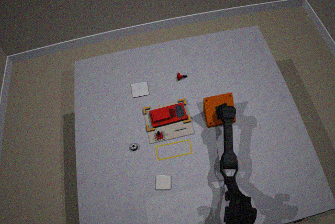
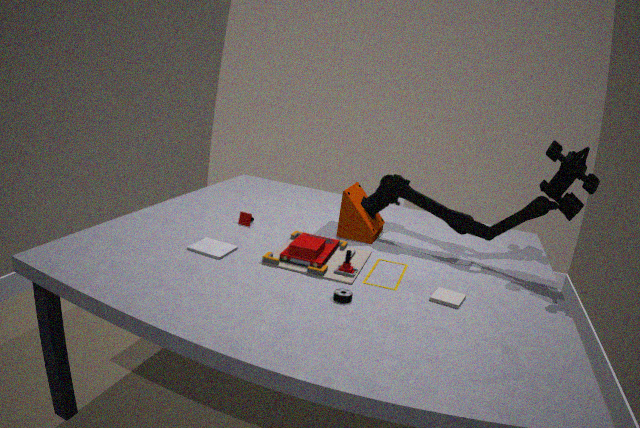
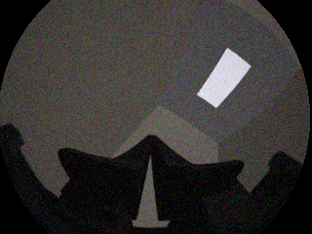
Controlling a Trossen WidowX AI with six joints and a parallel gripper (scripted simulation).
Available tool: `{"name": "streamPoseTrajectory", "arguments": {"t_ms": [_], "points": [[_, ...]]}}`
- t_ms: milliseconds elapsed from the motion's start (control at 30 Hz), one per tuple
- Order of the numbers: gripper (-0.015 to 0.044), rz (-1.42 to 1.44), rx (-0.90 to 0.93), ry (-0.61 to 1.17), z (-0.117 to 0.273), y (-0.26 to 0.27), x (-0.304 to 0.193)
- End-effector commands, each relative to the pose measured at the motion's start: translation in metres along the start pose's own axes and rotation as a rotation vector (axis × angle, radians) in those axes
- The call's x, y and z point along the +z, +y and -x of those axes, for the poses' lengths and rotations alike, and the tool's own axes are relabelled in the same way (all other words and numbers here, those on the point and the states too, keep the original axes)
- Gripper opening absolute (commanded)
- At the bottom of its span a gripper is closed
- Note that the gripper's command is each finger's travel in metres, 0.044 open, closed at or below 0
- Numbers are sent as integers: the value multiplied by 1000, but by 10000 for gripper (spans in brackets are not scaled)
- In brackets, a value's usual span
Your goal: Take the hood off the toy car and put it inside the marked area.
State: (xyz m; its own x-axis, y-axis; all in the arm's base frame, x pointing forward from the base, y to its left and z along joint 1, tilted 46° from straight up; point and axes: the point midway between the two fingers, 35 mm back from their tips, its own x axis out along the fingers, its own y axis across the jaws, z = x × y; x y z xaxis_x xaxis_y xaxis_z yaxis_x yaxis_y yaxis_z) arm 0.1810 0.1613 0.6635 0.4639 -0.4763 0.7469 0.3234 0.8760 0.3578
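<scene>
Above the table (image 1: 113, 167) (image 2: 206, 299), the gripper (image 2: 581, 157) (image 3: 151, 138) is hovering shut, gripping nothing, while the red hood (image 1: 160, 115) (image 2: 306, 246) is sitting on the toy car (image 1: 177, 120) (image 2: 330, 247), outside the yellow-outlined area (image 1: 157, 153) (image 2: 368, 273).

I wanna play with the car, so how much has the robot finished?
Nothing looks done: the yellow outlined area has no hood in it. The black jaws are shut, holding nothing. Lifting off the hood, placing it and letting go remain.
</scene>
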Motion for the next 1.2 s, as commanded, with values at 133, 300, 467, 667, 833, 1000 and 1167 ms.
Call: {"name": "streamPoseTrajectory", "arguments": {"t_ms": [133, 300, 467, 667, 833, 1000, 1167], "points": [[131, -16, -43, 7, -9, -25, 19], [262, -51, -145, 44, -28, -89, 51], [394, -134, -263, 44, -43, -159, 72], [440, -147, -385, 159, -64, -243, 69], [440, -138, -481, 293, -78, -321, 48], [440, -122, -547, 458, -86, -389, 10], [440, -101, -556, 611, -91, -433, -36]]}}
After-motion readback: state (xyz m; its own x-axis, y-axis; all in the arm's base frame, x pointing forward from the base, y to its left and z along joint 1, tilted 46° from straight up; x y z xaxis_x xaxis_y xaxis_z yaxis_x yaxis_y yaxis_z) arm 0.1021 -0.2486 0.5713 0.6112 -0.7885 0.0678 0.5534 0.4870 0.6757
